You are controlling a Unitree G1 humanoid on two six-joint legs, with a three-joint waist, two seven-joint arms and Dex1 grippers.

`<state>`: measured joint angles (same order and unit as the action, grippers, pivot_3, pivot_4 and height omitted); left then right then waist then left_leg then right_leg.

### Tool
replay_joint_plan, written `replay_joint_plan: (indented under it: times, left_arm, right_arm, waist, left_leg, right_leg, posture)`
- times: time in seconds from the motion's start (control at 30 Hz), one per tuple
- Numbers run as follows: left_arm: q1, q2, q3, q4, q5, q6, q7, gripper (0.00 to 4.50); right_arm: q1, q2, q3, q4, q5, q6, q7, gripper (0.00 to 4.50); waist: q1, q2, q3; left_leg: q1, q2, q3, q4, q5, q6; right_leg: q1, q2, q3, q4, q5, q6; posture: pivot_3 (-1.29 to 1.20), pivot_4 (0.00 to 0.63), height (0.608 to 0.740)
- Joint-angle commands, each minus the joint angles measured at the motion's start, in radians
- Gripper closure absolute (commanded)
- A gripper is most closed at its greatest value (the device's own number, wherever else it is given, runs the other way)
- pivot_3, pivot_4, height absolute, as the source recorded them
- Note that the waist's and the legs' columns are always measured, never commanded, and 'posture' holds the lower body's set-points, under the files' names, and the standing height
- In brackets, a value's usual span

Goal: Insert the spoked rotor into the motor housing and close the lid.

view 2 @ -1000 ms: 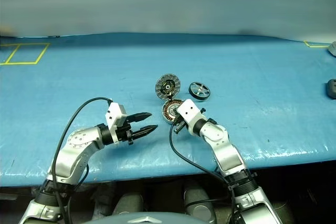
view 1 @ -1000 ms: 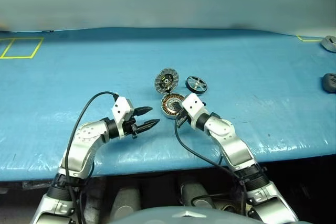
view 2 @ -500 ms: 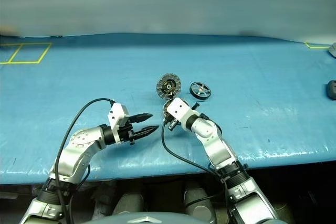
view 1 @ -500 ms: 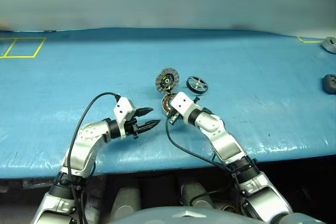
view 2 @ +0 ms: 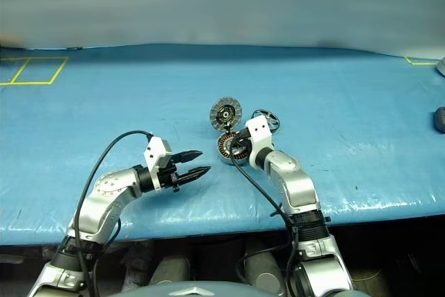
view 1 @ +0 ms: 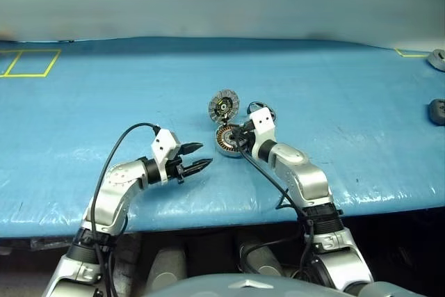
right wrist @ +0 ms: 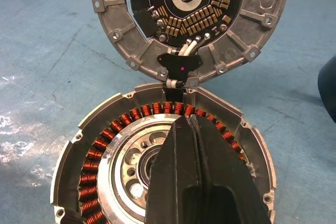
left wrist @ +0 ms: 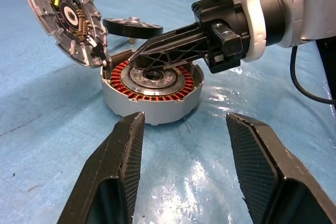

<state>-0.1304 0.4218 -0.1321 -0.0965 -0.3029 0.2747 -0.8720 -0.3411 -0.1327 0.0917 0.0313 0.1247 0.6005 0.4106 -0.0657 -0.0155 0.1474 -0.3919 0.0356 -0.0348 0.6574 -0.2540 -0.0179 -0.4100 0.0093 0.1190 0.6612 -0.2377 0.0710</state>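
Right claw (left wrist: pixel 152 51) is reaching over the motor housing (view 1: pixel 228 139) with its two black fingers pressed together, holding nothing; in the right wrist view the closed fingertips are lying above the housing's silver centre, inside the ring of copper windings. Whether the tips are actually touching the metal cannot be told. Left claw (view 1: pixel 198 157) is hovering over the blue tabletop (view 1: pixel 334 102) on the robot's left of the housing, a short way off, its fingers (left wrist: pixel 123 166) standing apart with nothing between them and pointing toward the housing.

The motor housing is sitting flat on the tabletop near its middle, open side up. The lid (view 1: pixel 223 105) is standing open, tilted up from the hinge on the housing's far edge, its inner face with the dark hub and grey radial segments turned toward the robot. A pair of white wires is running from the lid's inner face down across the hinge.

The spoked rotor (view 2: pixel 265 119) is lying on the tabletop just behind the housing and to the lid's right, largely covered by the right wrist in the head views; in the left wrist view its black rim is showing behind the right claw's fingers, apart from the housing.

Two grey objects (view 1: pixel 437 109) are resting near the tabletop's far right edge, well apart from everything else.
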Motion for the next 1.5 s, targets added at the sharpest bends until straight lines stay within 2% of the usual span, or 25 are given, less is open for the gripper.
replay_joint_plan:
  times: [0.03,0.13,0.33,0.57,0.77,0.9,1.0,1.13,1.27,1.5]
  left_arm:
    - [-0.014,-0.001,0.004,-0.004,0.001,-0.022,0.001,1.84]
    - [-0.015,0.000,0.006,0.005,0.002,-0.022,0.001,1.84]
    - [-0.021,-0.005,0.003,0.015,0.008,-0.025,-0.001,1.84]
    - [-0.025,-0.005,0.008,0.013,0.003,-0.034,-0.009,1.84]
    - [-0.032,-0.028,0.022,-0.004,-0.010,-0.045,0.012,1.84]
    - [-0.032,-0.046,0.020,-0.004,-0.007,-0.051,0.025,1.84]
    - [-0.024,-0.055,0.012,-0.004,0.002,-0.059,0.036,1.84]
    - [0.000,-0.060,0.011,-0.028,0.001,-0.056,0.052,1.84]
    - [0.023,-0.054,0.023,-0.051,-0.001,-0.047,0.071,1.84]
    - [0.060,-0.040,0.026,-0.086,-0.007,-0.034,0.095,1.84]
  right_arm:
    - [0.071,-0.034,0.053,-0.014,-0.029,-0.010,0.012,4.46]
    - [0.115,-0.046,0.104,-0.094,-0.017,-0.090,0.060,4.46]
    - [0.132,-0.005,0.086,-0.119,0.011,-0.177,0.054,4.46]
    - [0.126,-0.014,0.074,-0.177,0.019,-0.212,0.046,4.46]
    - [0.043,-0.152,0.010,-0.261,-0.051,-0.185,0.015,4.46]
    - [-0.120,-0.259,-0.023,-0.129,-0.102,-0.140,0.006,4.46]
    - [-0.237,-0.311,-0.004,0.044,-0.118,-0.131,0.051,3.94]
    - [-0.400,-0.326,0.041,0.325,-0.170,-0.161,0.076,2.60]
    - [-0.488,-0.320,0.063,0.478,-0.160,-0.184,0.168,1.31]
    - [-0.509,-0.325,0.082,0.499,-0.160,-0.178,0.252,1.31]
  waist:
    - [0.001,0.000,0.000]
    - [-0.001,0.000,0.000]
    - [-0.014,0.001,0.001]
    - [-0.007,0.001,0.002]
    - [0.000,0.002,0.004]
    - [-0.005,0.003,0.006]
    - [-0.004,0.003,0.006]
    - [-0.005,0.003,0.006]
    - [-0.004,0.003,0.007]
    - [-0.003,0.003,0.007]
  left_leg:
    - [0.000,0.000,0.000,0.000,0.000,0.000]
    - [-0.001,0.000,0.000,0.000,0.000,0.000]
    - [-0.001,0.001,0.001,-0.001,0.000,0.000]
    - [-0.004,0.000,0.001,-0.001,0.000,0.000]
    - [-0.006,0.000,0.001,-0.002,0.000,0.000]
    - [-0.005,0.000,0.002,-0.001,0.000,0.000]
    - [-0.003,0.000,0.003,-0.001,0.000,0.000]
    - [-0.004,0.000,0.002,-0.003,0.000,0.000]
    - [-0.005,0.000,0.003,-0.004,-0.001,0.002]
    - [-0.006,0.000,0.003,-0.005,-0.003,0.004]
  right_leg:
    - [0.000,0.000,0.000,0.000,0.000,0.000]
    - [0.000,0.000,0.000,-0.001,0.000,0.000]
    - [-0.003,0.001,0.000,0.000,0.000,0.000]
    - [-0.004,0.000,0.000,-0.002,0.000,0.000]
    - [-0.005,0.000,0.000,-0.002,0.000,0.000]
    - [-0.005,0.000,0.001,-0.001,0.000,0.000]
    - [-0.005,0.000,0.001,-0.001,0.001,-0.002]
    - [-0.005,0.000,0.001,-0.002,0.002,-0.006]
    - [-0.006,-0.001,0.002,-0.003,0.003,-0.006]
    - [-0.007,-0.001,0.001,-0.003,0.003,-0.006]
  posture:
    - [0.00,0.150,0.740]
    - [0.00,0.150,0.740]
    - [0.00,0.150,0.740]
    - [0.00,0.150,0.740]
    - [0.00,0.150,0.740]
    - [0.00,0.150,0.740]
    - [0.00,0.150,0.740]
    - [0.00,0.150,0.740]
    - [0.00,0.150,0.740]
    - [0.00,0.150,0.740]
